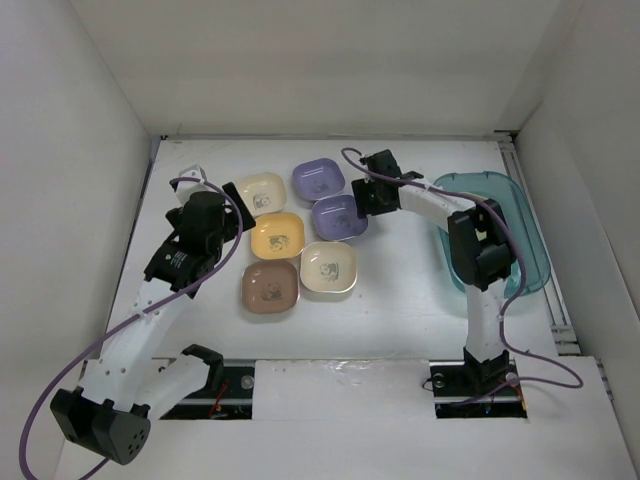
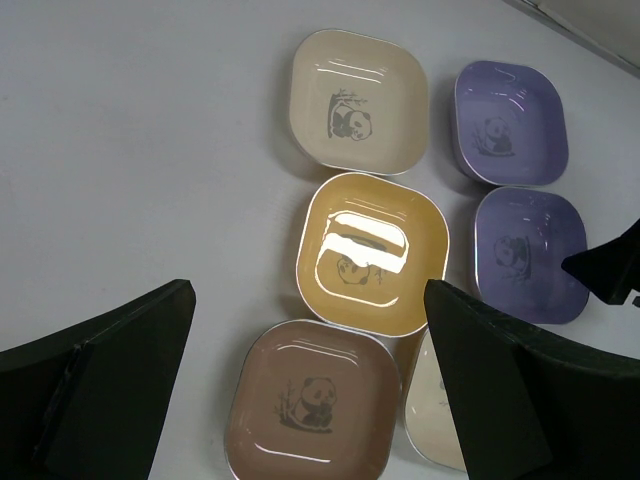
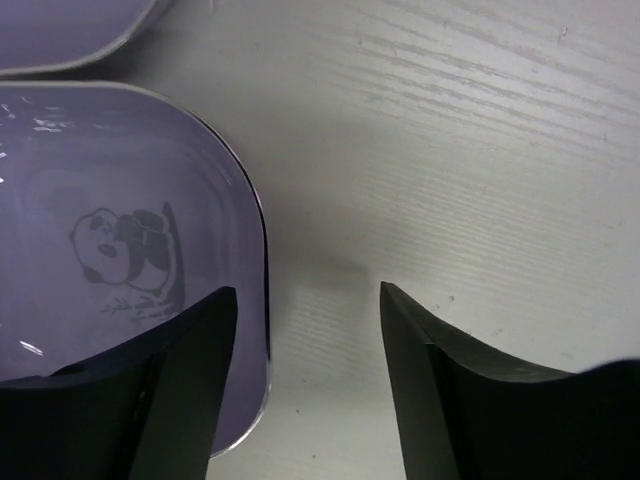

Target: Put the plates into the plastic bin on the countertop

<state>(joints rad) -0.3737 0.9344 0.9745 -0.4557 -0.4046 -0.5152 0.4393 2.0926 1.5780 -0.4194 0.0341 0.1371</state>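
Six plates lie grouped on the countertop [image 1: 400, 300]: cream [image 1: 262, 190], purple [image 1: 318, 180], a second purple [image 1: 338, 217], yellow-orange [image 1: 277, 236], a second cream [image 1: 328, 266] and brown [image 1: 270, 286]. My right gripper [image 1: 365, 195] is open and low at the second purple plate's right rim. In the right wrist view [image 3: 307, 292] one finger is over that plate [image 3: 110, 250] and the other over bare countertop. My left gripper [image 1: 235, 215] is open and empty, raised just left of the cream and yellow-orange [image 2: 372, 255] plates. The teal plastic bin [image 1: 520, 215] lies at the right.
White walls enclose the countertop on the left, back and right. The right arm's forearm crosses over the bin's left part. A white piece with a cable is part of the left gripper. The first purple plate's edge [image 3: 60, 30] shows in the right wrist view.
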